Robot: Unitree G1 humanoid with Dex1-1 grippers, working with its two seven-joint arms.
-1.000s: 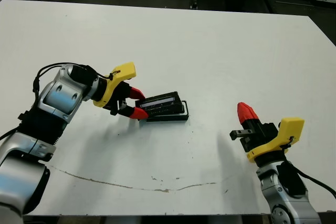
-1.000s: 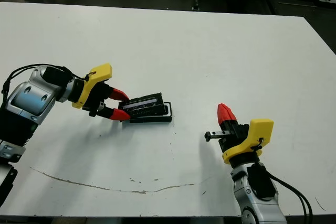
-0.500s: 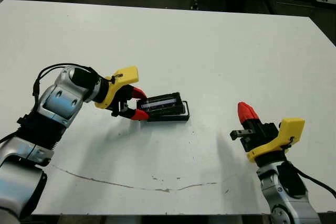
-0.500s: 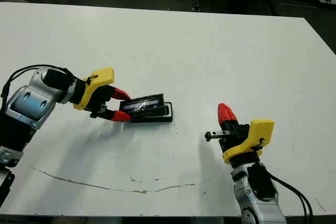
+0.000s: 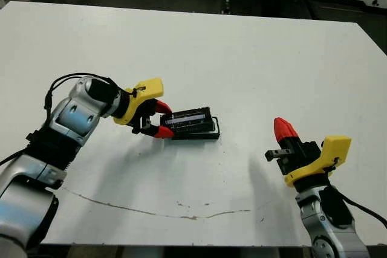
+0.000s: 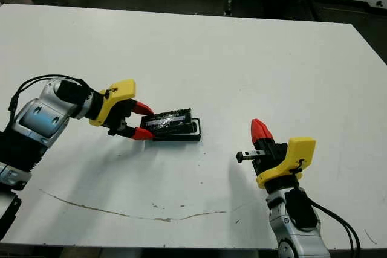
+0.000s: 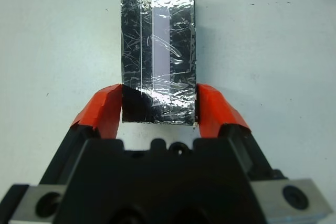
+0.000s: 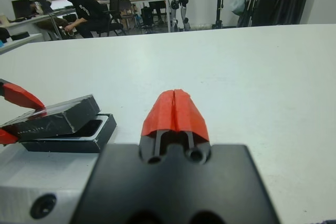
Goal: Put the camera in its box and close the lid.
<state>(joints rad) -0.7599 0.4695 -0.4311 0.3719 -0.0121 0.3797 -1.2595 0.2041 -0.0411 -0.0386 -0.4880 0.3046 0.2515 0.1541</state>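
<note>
I find no readable brand, label or writing on any item in my views.

Surface: the white table (image 5: 254, 58) is matte, with a thin dark scratch line (image 5: 151, 211) along its near side and a few dark specks. Past the far edge I see dark floor and metal stand bases. In the right wrist view, a seated person (image 8: 79, 6) is at a desk with monitors beyond the table, and dark equipment stands along the back of the room.

Left gripper (image 5: 158, 119): its red-tipped fingers (image 7: 105, 109) are partly open and clamped on the two long sides of the lid (image 5: 188, 118), at its near end. The lid is a flat black rectangle with a crinkled, silvery see-through panel showing many scratches. It sits over the box (image 5: 205, 133), tilted — the gripped end down on the box, the far end raised.

The box is a low black rectangular tray resting on the table left of centre; its far end shows past the lid. In the right wrist view a glossy black surface shows inside it under the raised lid — I cannot tell whether that is the camera.

Right gripper (image 5: 283, 129): held above the table, well apart from the box, fingertips pressed together, holding nothing.
</note>
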